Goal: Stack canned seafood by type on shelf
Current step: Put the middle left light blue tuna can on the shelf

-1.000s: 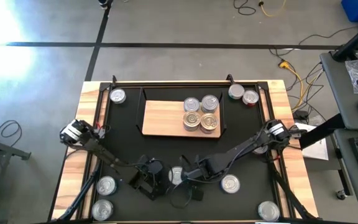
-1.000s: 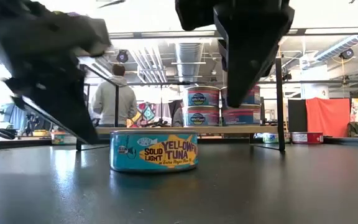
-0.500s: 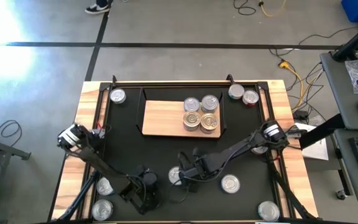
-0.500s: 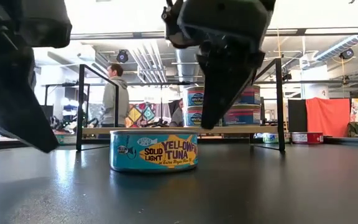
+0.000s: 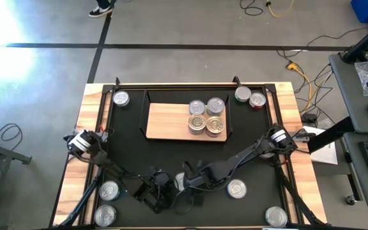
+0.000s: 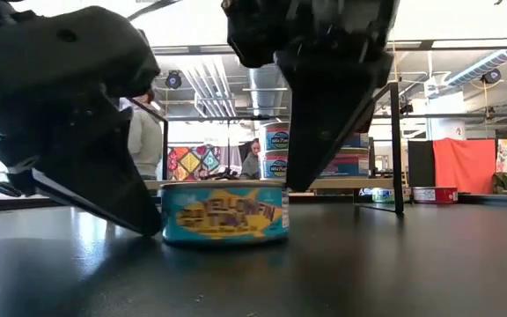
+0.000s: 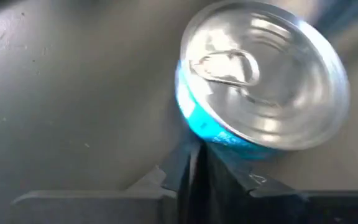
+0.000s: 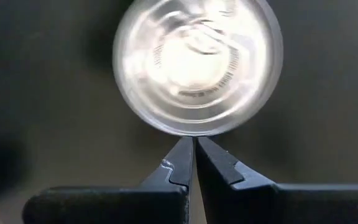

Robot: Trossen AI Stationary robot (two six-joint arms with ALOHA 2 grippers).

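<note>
Low view: claws (image 6: pixel 152 224) (image 6: pixel 299 180) flank tuna can (image 6: pixel 224 211) (seemingly touching).

Blurred "YELLOWFIN TUNA" on the near teal can (image 6: pixel 224 211); other labels unreadable

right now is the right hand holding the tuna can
No, the right hand has its fingers shut together just beside the tuna can, not around it.
</note>
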